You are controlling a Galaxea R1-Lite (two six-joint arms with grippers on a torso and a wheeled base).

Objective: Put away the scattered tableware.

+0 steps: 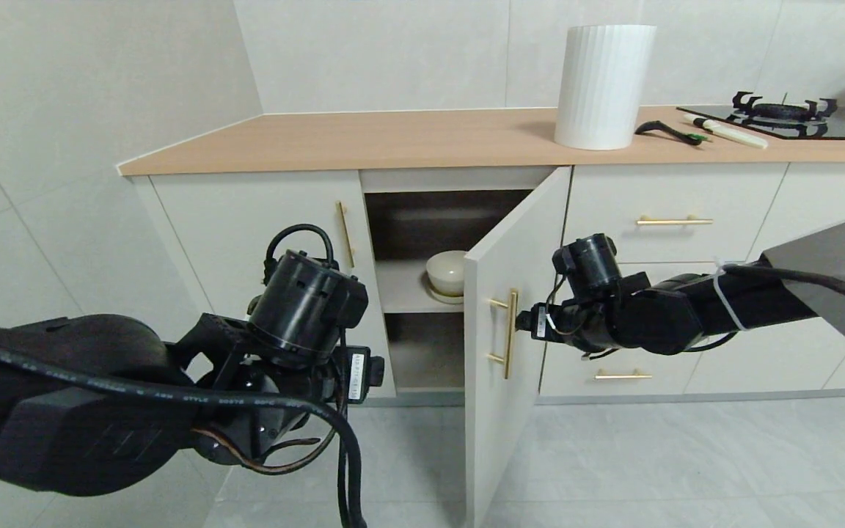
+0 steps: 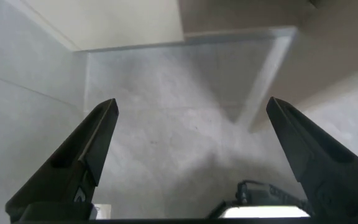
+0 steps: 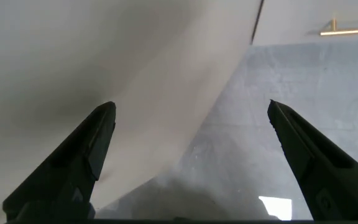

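While both are spread wide and empty, the left hand hangs over floor tiles and the right hand is beside the open cabinet door near its handle. The print on the wrist label is unreadable. Inside, a bowl sits on the upper shelf. A white canister stands near the front edge of the surface.

No legible txt; white label on left arm too small

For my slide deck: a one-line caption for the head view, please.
Right gripper beside the brass handle of the open cabinet door, a bowl on the shelf inside.
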